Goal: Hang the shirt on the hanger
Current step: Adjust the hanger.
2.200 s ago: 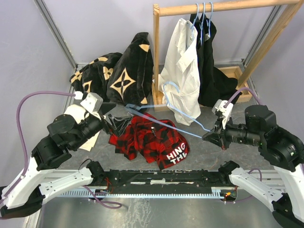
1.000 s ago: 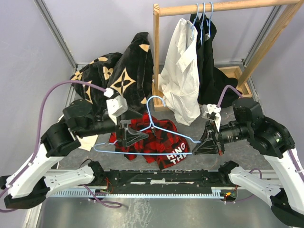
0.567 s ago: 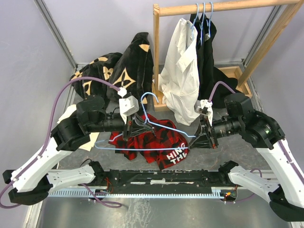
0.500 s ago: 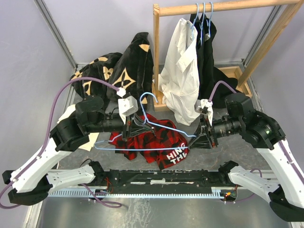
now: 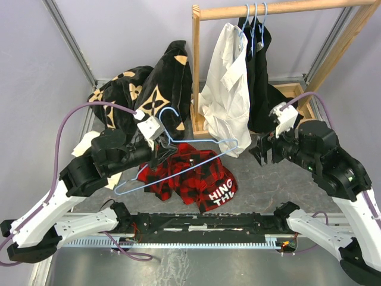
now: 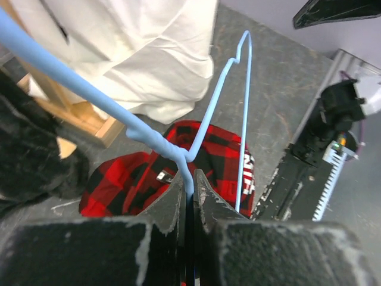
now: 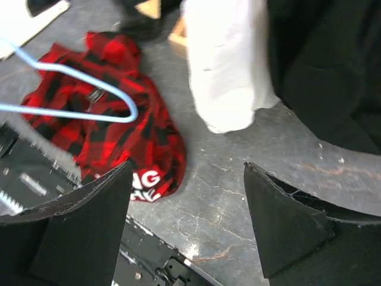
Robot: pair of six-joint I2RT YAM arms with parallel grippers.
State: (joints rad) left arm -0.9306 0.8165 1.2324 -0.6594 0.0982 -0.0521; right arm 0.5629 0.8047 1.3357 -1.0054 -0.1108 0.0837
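The shirt (image 5: 191,179) lay crumpled on the grey bench (image 5: 271,190), near the front. Above it the hanger (image 6: 71,78) hung tilted, its neck pinched in the closed left claw (image 6: 189,179). The right claw (image 7: 187,168) gaped wide, holding nothing.

A white shirt (image 5: 228,89) hangs from a pale wooden clothes rail (image 5: 268,9), beyond and between the left fingers (image 6: 169,205) and right fingers (image 7: 286,220). A black garment (image 5: 265,83) hangs beside it, past the right fingers. Black fabric with tan flower motifs (image 5: 156,89) is heaped beyond the left fingers on the grey bench (image 5: 262,185)
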